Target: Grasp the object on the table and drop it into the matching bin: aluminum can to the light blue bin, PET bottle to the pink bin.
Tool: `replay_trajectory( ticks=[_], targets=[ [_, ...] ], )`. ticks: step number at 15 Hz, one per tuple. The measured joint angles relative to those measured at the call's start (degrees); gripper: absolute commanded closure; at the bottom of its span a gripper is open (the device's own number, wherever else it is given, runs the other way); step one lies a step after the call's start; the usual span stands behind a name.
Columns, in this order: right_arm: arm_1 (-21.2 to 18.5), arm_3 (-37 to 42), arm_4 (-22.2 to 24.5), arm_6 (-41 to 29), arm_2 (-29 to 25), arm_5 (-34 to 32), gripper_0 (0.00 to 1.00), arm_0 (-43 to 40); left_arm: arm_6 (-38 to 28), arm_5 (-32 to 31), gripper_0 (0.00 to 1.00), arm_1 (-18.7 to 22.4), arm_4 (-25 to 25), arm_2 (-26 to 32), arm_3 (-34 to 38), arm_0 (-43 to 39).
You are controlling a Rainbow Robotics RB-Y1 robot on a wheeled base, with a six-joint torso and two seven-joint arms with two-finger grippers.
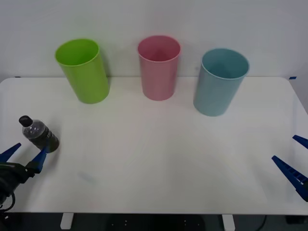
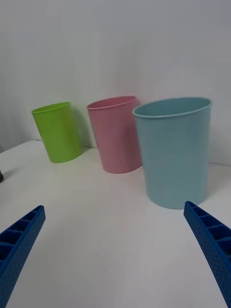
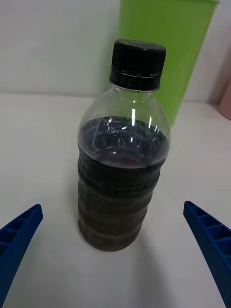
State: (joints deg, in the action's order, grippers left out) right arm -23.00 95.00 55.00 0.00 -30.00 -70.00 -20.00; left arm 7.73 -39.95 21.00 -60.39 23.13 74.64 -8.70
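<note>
**Left gripper open before the bottle; grasp not yet made**

Left gripper (image 1: 24,156), at the table's near-left corner, holds its blue ribbed fingers spread wide with nothing between them; the small clear plastic PET bottle (image 1: 39,134), black-capped with dark contents, stands upright just beyond the fingertips, untouched. Across the wide white table (image 1: 159,159), along the far edge, stand the lime green plastic bin (image 1: 84,72), the tall pink plastic bin (image 1: 159,68) and the light blue plastic bin (image 1: 220,83). Right gripper (image 1: 298,166) waits open and empty at the near-right edge. Grasping, carrying and dropping into the pink bin all remain to be done.
</note>
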Motion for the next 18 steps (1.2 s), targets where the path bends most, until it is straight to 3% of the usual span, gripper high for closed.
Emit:
replay_trajectory(
  ticks=[15, 16, 17, 18],
  targets=[
    [0.0, 0.0, 0.0, 0.0, 0.0, 0.0, 0.0, 0.0, 1.76, 4.33, 0.01, -0.43, -2.62, -2.84, -7.31, 9.96],
    [0.0, 0.0, 0.0, 0.0, 0.0, 0.0, 0.0, 0.0, 1.77, 4.52, 0.65, -0.43, -2.62, -2.93, -7.28, 10.01],
    [0.0, 0.0, 0.0, 0.0, 0.0, 0.0, 0.0, 0.0, 1.83, 4.79, 0.9, -0.43, -2.65, -3.06, -7.31, 10.02],
    [0.0, 0.0, 0.0, 0.0, 0.0, 0.0, 0.0, 0.0, 1.99, 5.01, 1.0, -0.43, -2.7, -3.19, -7.32, 10.02]
  ],
)
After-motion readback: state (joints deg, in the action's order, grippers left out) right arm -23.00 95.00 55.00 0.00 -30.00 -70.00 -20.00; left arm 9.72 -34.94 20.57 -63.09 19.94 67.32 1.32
